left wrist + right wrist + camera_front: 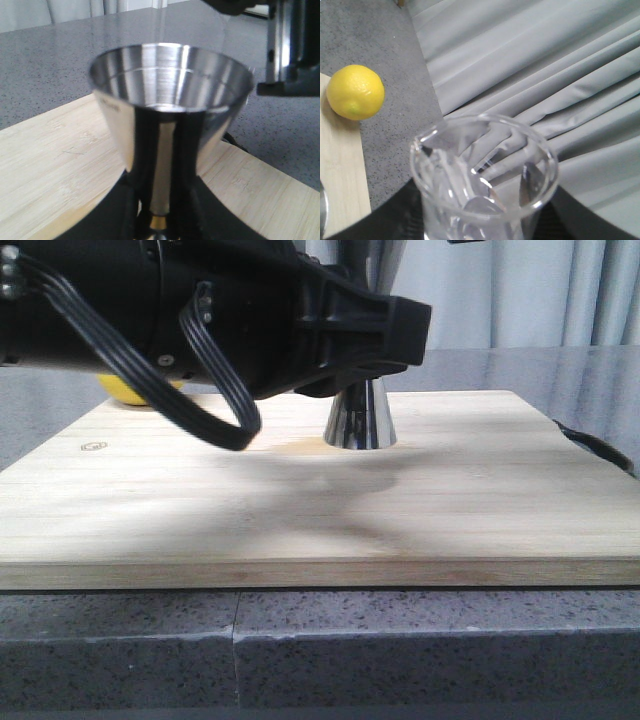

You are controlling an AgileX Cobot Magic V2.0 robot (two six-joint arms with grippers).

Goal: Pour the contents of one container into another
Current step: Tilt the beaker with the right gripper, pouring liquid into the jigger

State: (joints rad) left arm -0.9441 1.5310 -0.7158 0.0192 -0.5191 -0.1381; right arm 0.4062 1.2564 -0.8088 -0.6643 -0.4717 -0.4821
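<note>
The steel jigger (170, 85) stands upright on the wooden board (300, 510), its open upper cup facing the left wrist camera. My left gripper (159, 212) is shut on the jigger's narrow waist at the gold band, with one black finger on each side. In the front view the left gripper (385, 340) hides the waist, and only the jigger's lower cone (358, 422) and part of its upper cone show. My right gripper (485, 222) is shut on the clear glass beaker (482, 165), held up and tilted. I cannot tell what is inside it.
A yellow lemon (355, 92) lies on the board's far left corner, and it is partly hidden in the front view (130, 390). A black cable (595, 448) lies beside the board's right edge. Grey curtains hang behind the table.
</note>
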